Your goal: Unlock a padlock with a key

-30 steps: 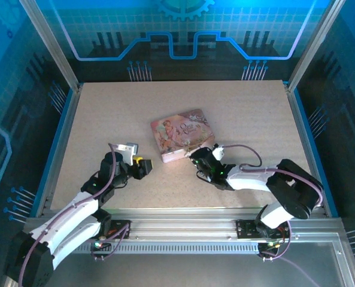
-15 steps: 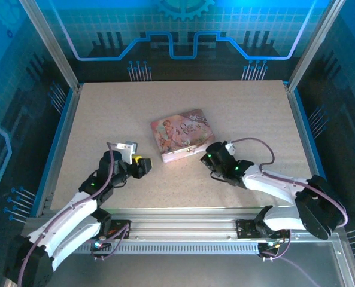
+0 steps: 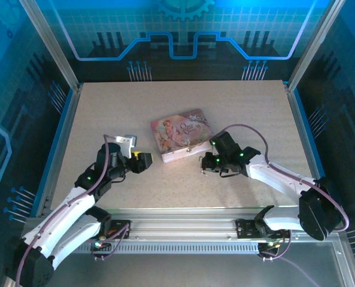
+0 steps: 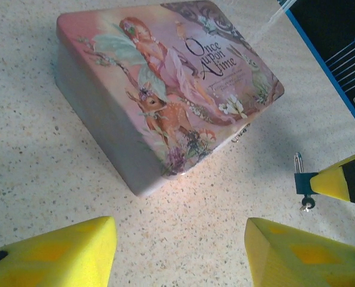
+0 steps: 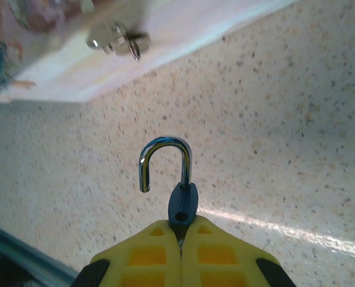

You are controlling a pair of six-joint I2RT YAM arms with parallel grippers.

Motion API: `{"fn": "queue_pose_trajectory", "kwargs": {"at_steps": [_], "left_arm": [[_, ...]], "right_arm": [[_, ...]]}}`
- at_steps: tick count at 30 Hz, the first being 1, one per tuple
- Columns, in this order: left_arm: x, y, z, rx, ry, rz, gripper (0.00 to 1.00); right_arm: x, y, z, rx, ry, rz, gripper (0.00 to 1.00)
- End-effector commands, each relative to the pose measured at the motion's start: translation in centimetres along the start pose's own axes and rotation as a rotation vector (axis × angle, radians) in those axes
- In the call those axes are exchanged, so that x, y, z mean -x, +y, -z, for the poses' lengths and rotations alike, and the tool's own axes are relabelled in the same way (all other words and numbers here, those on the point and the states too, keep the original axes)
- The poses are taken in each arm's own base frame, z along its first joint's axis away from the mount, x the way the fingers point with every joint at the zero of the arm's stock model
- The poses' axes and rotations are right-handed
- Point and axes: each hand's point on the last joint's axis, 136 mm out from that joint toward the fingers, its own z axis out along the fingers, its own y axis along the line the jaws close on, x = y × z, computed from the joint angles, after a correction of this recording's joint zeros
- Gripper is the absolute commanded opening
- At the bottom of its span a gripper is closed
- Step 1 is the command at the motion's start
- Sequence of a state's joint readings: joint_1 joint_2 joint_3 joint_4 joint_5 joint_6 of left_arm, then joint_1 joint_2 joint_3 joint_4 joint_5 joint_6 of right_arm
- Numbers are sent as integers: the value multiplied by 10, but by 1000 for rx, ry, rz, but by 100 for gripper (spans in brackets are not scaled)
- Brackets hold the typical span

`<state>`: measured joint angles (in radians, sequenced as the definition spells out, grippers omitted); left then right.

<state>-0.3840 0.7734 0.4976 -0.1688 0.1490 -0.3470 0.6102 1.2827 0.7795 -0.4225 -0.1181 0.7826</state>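
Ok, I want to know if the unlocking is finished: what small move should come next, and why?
Probably lower the right end effector and set the padlock on the table. Its shackle stands open, one end free, apart from the latch on the tin, so unlocking looks done. The right end effector is shut on the blue body; the left end effector is open near the tin.

Tin mid-table, my two grippers on its near side

The tin (image 3: 182, 134) is sitting at the middle of the table (image 3: 105, 113). My left gripper (image 3: 142, 161) is standing apart at its 8 o'clock. My right gripper (image 3: 206, 164), at its 5 o'clock, is pinching the padlock (image 5: 182, 203), with the tin's latch (image 5: 118, 40) lying at 11 o'clock beyond it.
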Motion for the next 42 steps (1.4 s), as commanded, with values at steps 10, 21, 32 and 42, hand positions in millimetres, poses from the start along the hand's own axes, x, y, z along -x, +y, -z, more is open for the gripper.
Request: {"fn": "queue_pose_trajectory", "kwargs": {"at_steps": [10,21,32,42], "left_arm": [[-9,-34,-18,-62,107,6,60],[-17,-58,-36,-91,159,-43,61],[-14,-54,-30,-62,145,-73,63],[6,-49,-17,12,118,-181,71]], "right_arm": [[-9,-74,-10,-48,184,-36,3],[0,-100,-27,-159,226,-19,9],[11,-108,-10,-245,195,21,41],[37,-79,37,-207,62,81,58]]}}
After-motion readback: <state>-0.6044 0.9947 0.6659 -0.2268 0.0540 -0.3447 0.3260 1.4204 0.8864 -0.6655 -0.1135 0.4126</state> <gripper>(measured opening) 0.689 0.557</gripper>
